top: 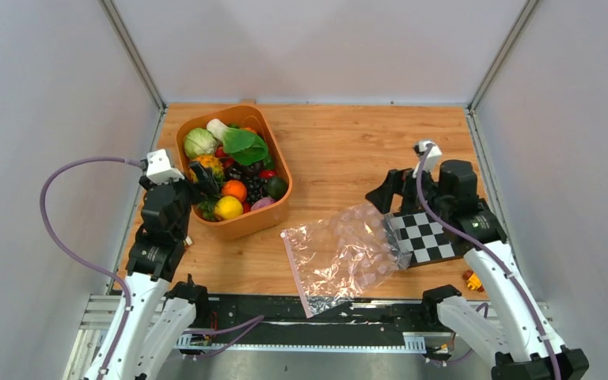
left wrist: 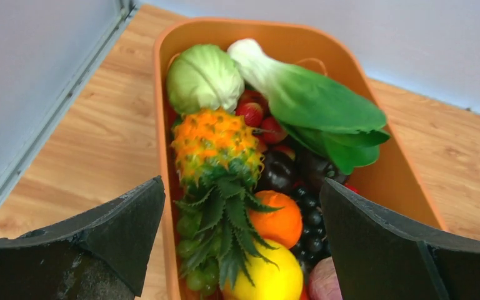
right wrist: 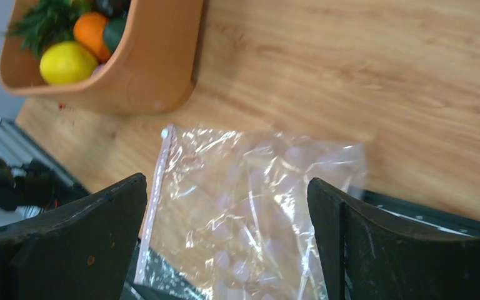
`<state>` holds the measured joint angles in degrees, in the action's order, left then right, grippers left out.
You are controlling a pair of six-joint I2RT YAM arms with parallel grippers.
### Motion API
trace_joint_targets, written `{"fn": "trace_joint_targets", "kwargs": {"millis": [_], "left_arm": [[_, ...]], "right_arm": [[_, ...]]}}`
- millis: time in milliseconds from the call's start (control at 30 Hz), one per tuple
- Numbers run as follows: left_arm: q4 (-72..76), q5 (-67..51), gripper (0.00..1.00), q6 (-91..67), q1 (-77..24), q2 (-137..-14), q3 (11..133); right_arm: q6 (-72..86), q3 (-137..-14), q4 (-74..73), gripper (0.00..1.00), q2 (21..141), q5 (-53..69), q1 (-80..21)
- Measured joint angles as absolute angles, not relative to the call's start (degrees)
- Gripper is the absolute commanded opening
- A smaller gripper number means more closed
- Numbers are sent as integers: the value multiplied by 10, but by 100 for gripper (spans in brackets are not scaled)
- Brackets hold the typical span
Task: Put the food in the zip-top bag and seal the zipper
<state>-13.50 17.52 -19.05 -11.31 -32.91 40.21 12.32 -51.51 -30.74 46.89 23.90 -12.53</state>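
The food lies heaped in an orange tub (top: 247, 226) at the back left: a pale cabbage (left wrist: 203, 78), bok choy (left wrist: 315, 100), strawberries (left wrist: 250, 112), a spiky orange-green fruit (left wrist: 215, 140), an orange (left wrist: 281, 222) and a lemon (left wrist: 275, 275). My left gripper (left wrist: 242, 184) hangs open over the tub's near end, with nothing between its fingers. The zip-top bag (top: 344, 257) lies flat and crinkled at the table's front, with its pinkish zipper (right wrist: 153, 206) along its left edge. My right gripper (right wrist: 226, 181) hovers open above the bag's right part, holding nothing.
A black-and-white checkered board (top: 423, 237) lies under the right wrist, touching the bag's right edge. The bag's near corner overhangs the black front rail (top: 364, 313). A small orange-yellow piece (top: 473, 279) sits by the right arm. Grey walls close in three sides.
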Motion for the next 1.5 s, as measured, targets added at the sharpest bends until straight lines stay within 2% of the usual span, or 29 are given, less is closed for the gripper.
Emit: {"fn": "trace_joint_targets", "kwargs": {"millis": [233,467,733,1100,1500], "left_arm": [[-154,187,100,-202,-112,-302,394],[-196,133,100,-250,-112,-244,401],[-216,37,100,-251,-112,-164,400],[-250,4,100,-250,-112,-158,400],[-275,4,100,-245,-112,-152,400]], "right_arm": [[116,-506,-323,98,485,175,-303],[117,-506,-321,89,564,23,-500],[154,-498,-276,72,648,-75,-650],[223,-500,-212,63,815,-160,-728],[270,-563,-173,57,961,-161,-734]]}}
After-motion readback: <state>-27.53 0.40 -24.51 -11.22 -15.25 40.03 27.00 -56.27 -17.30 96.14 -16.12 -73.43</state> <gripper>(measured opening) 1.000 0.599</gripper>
